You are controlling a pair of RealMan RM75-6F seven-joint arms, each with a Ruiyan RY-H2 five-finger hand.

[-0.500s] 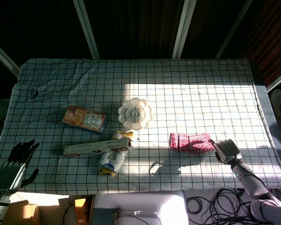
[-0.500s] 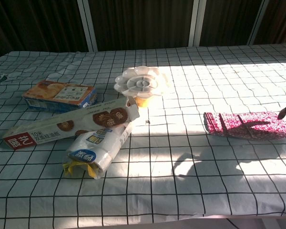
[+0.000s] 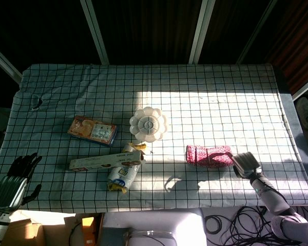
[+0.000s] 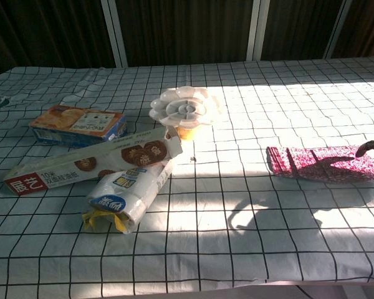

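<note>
A red patterned cloth (image 3: 209, 156) is seen folded flat on the checked tablecloth (image 3: 220, 113), on the right side of the table and toward its near edge, partly in sunlight. It is judged to be soft, light and limp: it would sag and unfold if lifted by one corner, and it is not fragile. A hold is best taken at its right end, where the folded edge lies nearest the right hand, with the layers pinched together so that none is left behind.

The right hand (image 3: 246, 163) is placed at that right end, touching the cloth or just beside it; which of the two cannot be told. Its fingers are seen from the back and appear loosely together, and nothing is shown pinched between them. In the chest view only a dark fingertip (image 4: 372, 147) is caught at the right border, above the cloth's far right corner.

The left hand (image 3: 14, 180) is held well apart from all this, at the near left corner of the table, with its dark fingers spread and nothing in them.

Left of the cloth, near the middle, a white flower-shaped palette (image 3: 148, 123) is set. Further left a long biscuit box (image 3: 107, 162) is laid across a white plastic packet (image 3: 122, 175), and beyond these, on the far side, a smaller orange and blue box (image 3: 92, 130) lies flat.
</note>
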